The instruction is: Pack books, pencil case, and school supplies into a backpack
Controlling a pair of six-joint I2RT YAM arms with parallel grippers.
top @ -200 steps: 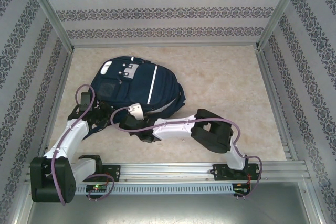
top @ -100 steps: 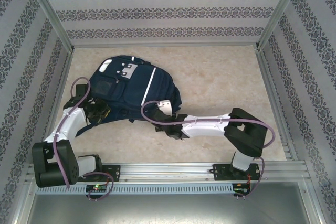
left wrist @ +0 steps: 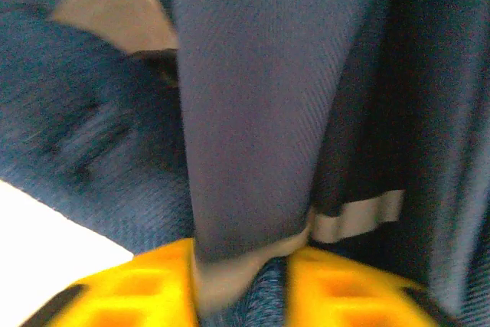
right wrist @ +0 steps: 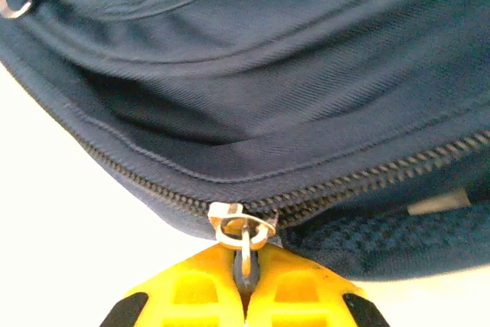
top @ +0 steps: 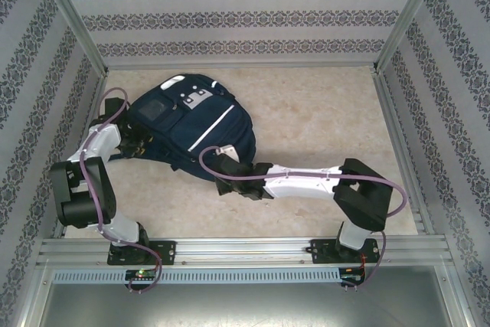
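The navy backpack [top: 187,120] lies flat on the table, left of centre, its white patches toward the back. My left gripper [top: 135,145] is at its left edge. In the left wrist view its yellow fingers [left wrist: 130,292] stand apart, open, with a navy strap [left wrist: 253,97] of the backpack [left wrist: 76,151] running down between them. My right gripper [top: 218,168] is at the backpack's near edge, shut on the metal zipper pull [right wrist: 243,227] of the backpack [right wrist: 268,74]. The books, pencil case and school supplies are out of view.
Patterned walls and metal posts [top: 73,17] enclose the table on three sides. Bare tabletop [top: 321,112] stretches right of the backpack. The arm bases sit on a rail [top: 245,250] at the near edge.
The backpack has slid and turned toward the back left. My left arm swung left and back with it, and its jaws have parted. My right arm moved a little rightward, still on the zipper pull.
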